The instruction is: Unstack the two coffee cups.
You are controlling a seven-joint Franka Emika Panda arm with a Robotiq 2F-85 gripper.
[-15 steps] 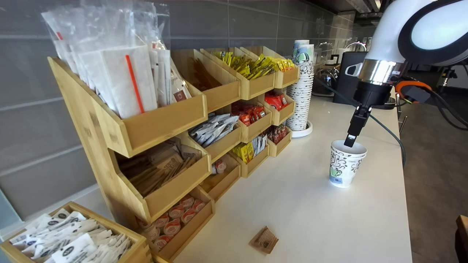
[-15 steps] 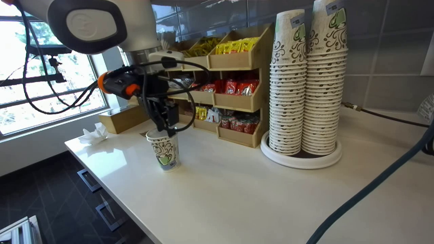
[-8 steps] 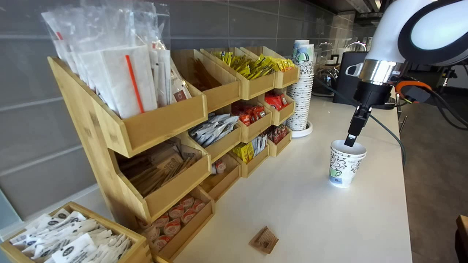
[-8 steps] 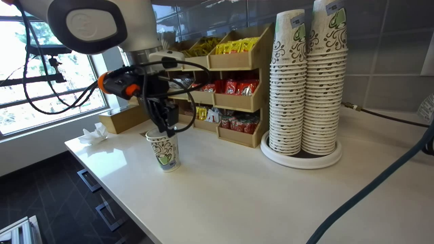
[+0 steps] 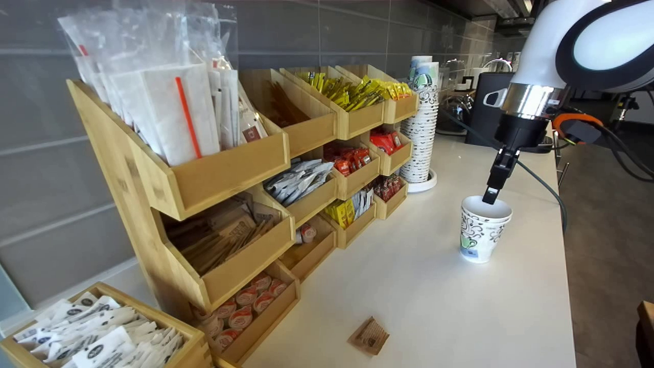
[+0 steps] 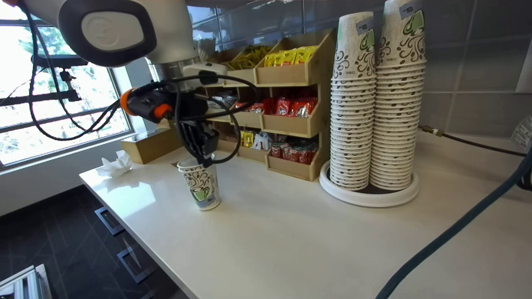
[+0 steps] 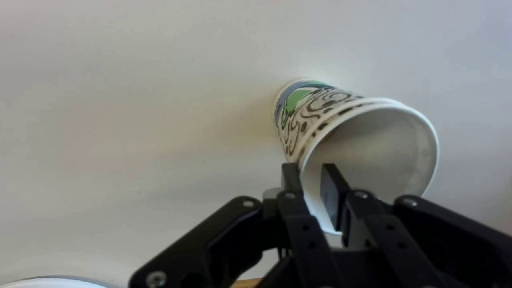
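Note:
Two white paper cups with teal-green print stand nested and upright on the counter. The upper cup shows its rim and inside in an exterior view (image 5: 475, 207) and in the wrist view (image 7: 380, 148). The lower cup's printed wall shows in both exterior views (image 5: 475, 243) (image 6: 203, 191) and in the wrist view (image 7: 310, 106). My gripper (image 7: 311, 172) is partly open at the rim, also in both exterior views (image 5: 491, 197) (image 6: 205, 162). One finger is inside the upper cup, apart from its wall. The other is outside, close against the rims.
A wooden rack (image 5: 230, 168) of packets stands along the wall. Tall columns of stacked cups (image 6: 353, 124) stand on a white round tray (image 6: 370, 201). A brown packet (image 5: 369, 336) lies on the counter. A dark hose (image 6: 457, 228) crosses the counter.
The cups' rims have shifted very slightly to the left in both exterior views. My fingertips have moved slightly and look a little closer together.

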